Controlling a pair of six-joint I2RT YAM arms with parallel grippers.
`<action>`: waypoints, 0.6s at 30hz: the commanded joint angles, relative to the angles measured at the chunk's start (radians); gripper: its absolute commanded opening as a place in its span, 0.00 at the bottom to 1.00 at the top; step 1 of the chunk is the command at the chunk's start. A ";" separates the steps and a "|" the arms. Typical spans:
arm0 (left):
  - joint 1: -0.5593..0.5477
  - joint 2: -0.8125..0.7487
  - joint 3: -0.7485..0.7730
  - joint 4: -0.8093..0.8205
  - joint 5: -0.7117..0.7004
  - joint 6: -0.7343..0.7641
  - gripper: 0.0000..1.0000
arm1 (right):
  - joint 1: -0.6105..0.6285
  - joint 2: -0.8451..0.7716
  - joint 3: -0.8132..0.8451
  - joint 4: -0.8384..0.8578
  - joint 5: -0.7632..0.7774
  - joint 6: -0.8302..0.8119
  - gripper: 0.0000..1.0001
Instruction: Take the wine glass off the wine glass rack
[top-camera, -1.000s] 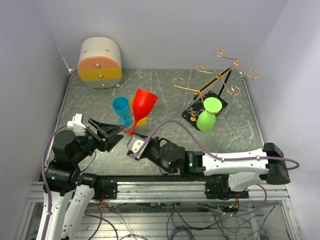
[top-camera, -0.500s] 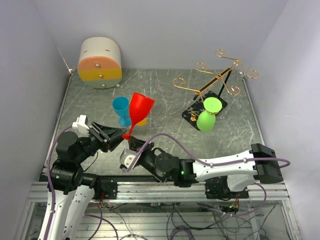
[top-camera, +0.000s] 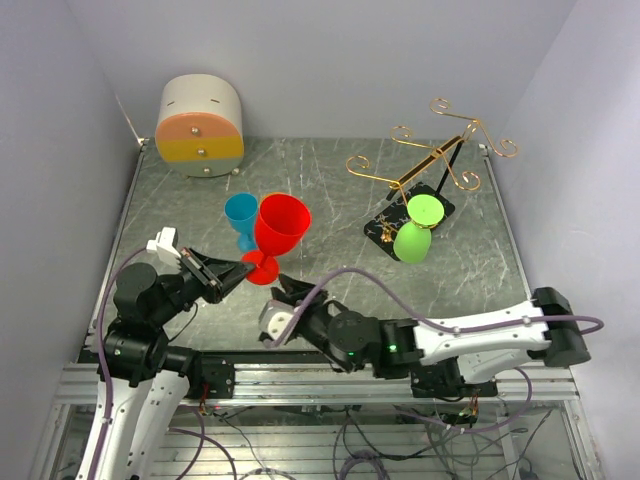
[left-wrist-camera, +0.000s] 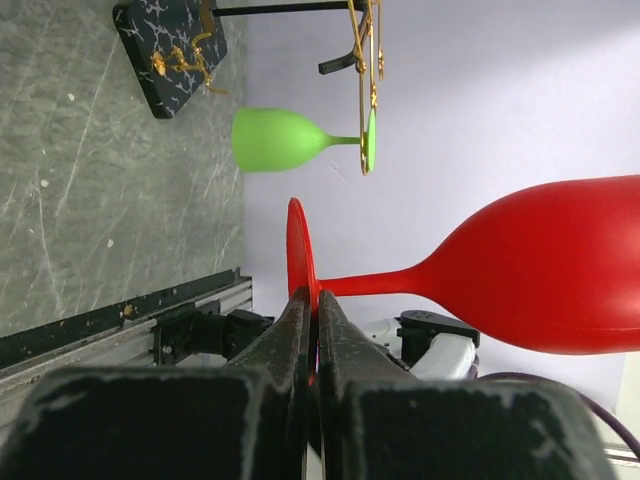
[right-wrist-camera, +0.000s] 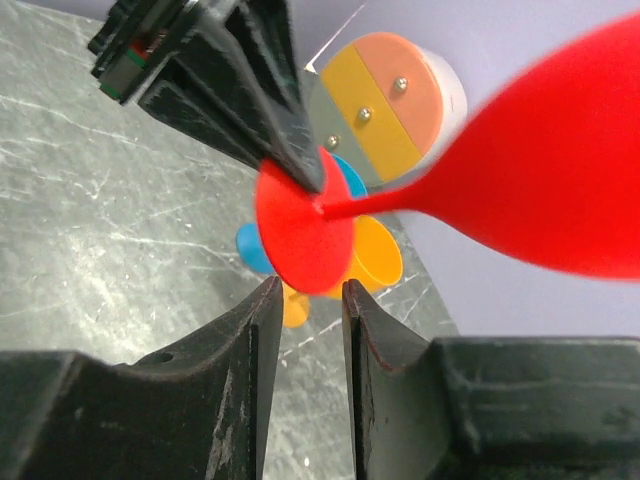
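The red wine glass (top-camera: 282, 222) is smooth, glossy plastic with a rounded bowl, a thin stem and a flat disc foot. It is off the rack, held in the air at lower left of centre in the top view. The left gripper (top-camera: 243, 270) pinches the rim of that foot, its black fingers (left-wrist-camera: 300, 330) pressed together on the disc with the bowl tilted away from them. The right gripper (right-wrist-camera: 310, 288) sits just below the foot with a narrow gap between its fingers and nothing in it. Behind the red glass, a blue glass (top-camera: 241, 212) and an orange glass (right-wrist-camera: 375, 255) stand close together on the grey, marble-veined table (top-camera: 330, 190). At upper right, the rack (top-camera: 383, 230) has thin gold wire arms with curled ends above a black speckled square base. A matte green wine glass (top-camera: 411, 242) hangs from it upside down by its foot. At upper left, a rounded cream drawer box (top-camera: 200, 125) shows pink and yellow fronts, both shut.
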 joint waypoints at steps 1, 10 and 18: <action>0.004 -0.025 -0.007 0.009 -0.036 0.054 0.07 | 0.021 -0.165 0.010 -0.230 0.084 0.164 0.31; 0.004 -0.059 0.025 -0.056 -0.182 0.228 0.07 | 0.016 -0.361 0.157 -0.583 0.240 0.408 0.31; 0.005 -0.112 0.076 -0.135 -0.272 0.361 0.07 | -0.422 -0.195 0.464 -0.768 -0.045 0.536 0.22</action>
